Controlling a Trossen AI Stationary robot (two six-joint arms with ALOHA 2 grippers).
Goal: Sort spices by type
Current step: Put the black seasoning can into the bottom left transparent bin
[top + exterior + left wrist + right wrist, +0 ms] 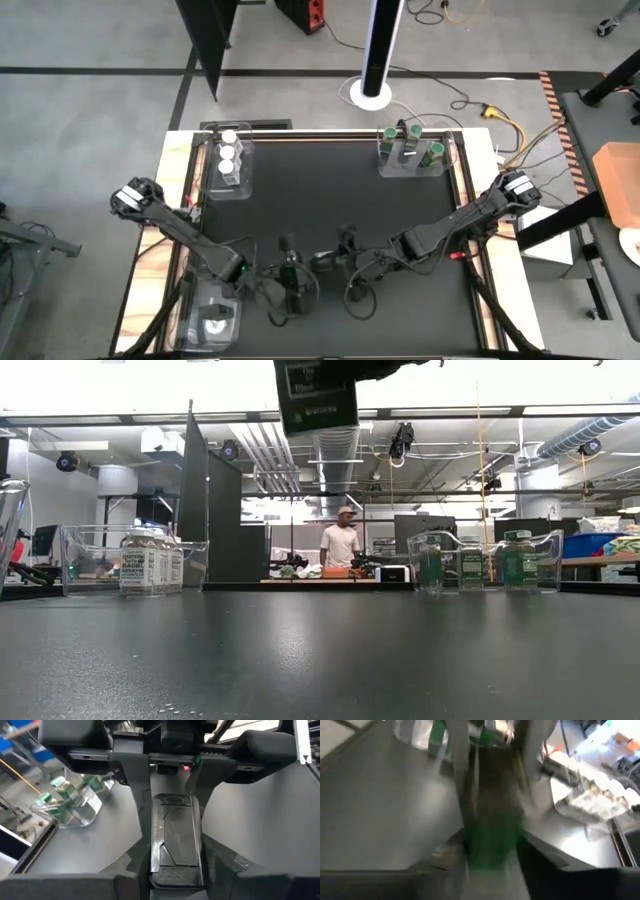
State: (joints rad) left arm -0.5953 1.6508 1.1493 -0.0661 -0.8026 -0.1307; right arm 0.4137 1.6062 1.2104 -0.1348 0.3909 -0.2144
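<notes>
**Jars sorted in two trays, both arms raised at the near edge**

We see the white-lidded pale spice jars standing in a clear plastic rectangular tray at the far left of the black bench. The green-lidded dark spice jars stand in a second clear tray at the far right, well apart from the first. A third clear tray sits at the near left corner.

The left gripper hangs near the bench's front middle; its fingers stand apart, with nothing between them. The right gripper is just beside it, and there we cannot tell the state of its fingers. A person stands in the room behind.
</notes>
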